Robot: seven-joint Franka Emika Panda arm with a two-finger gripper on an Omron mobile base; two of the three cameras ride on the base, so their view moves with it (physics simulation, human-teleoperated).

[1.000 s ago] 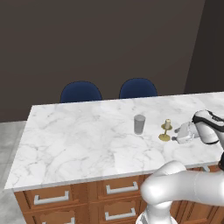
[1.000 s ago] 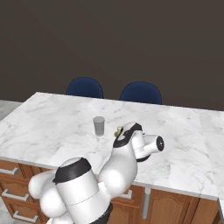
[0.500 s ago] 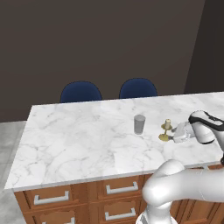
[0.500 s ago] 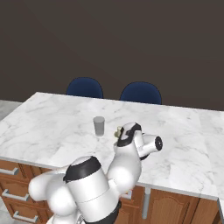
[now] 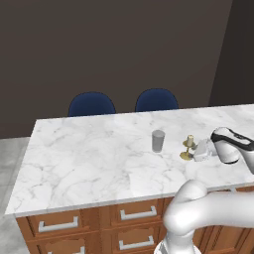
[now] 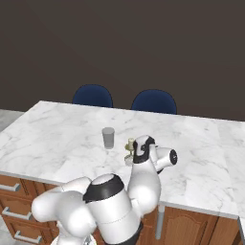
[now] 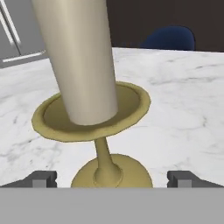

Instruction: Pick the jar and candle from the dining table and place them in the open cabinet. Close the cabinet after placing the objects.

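1. Our two-finger gripper has its jaws spread as wide as they go, and nothing's in them yet. In the hand view the two dark fingertips stick up on either side of the thin stem of the short cream pillar candle on its brass-gold holder, so the candle sits right between them and close in front, upright, with the round base on the marble.

2. Progress check: we reckon we're at the very first grab. The candle is lined up but not gripped.

3. Going outward from the hand, the small grey translucent cylindrical jar stands a bit beyond the candle on the far side from the gripper, apart from it and untouched. Both things are on the big white grey-veined marble dining table. So what's left is pretty much everything: lift the candle, carry it, come back for the jar, then shut the door of a cabinet we can't spot from here.

4. View differences:
   - The hand view gives us the stem between the fingertips, which the base views are too small and far to show.
   - The left base view shows the jar, the candle and the gripper in a row from the side.
   - In the right base view our own arm covers the lower part of the candle, while the jar stands clear.
   - Both base views also show two blue chairs well past the table's far edge.
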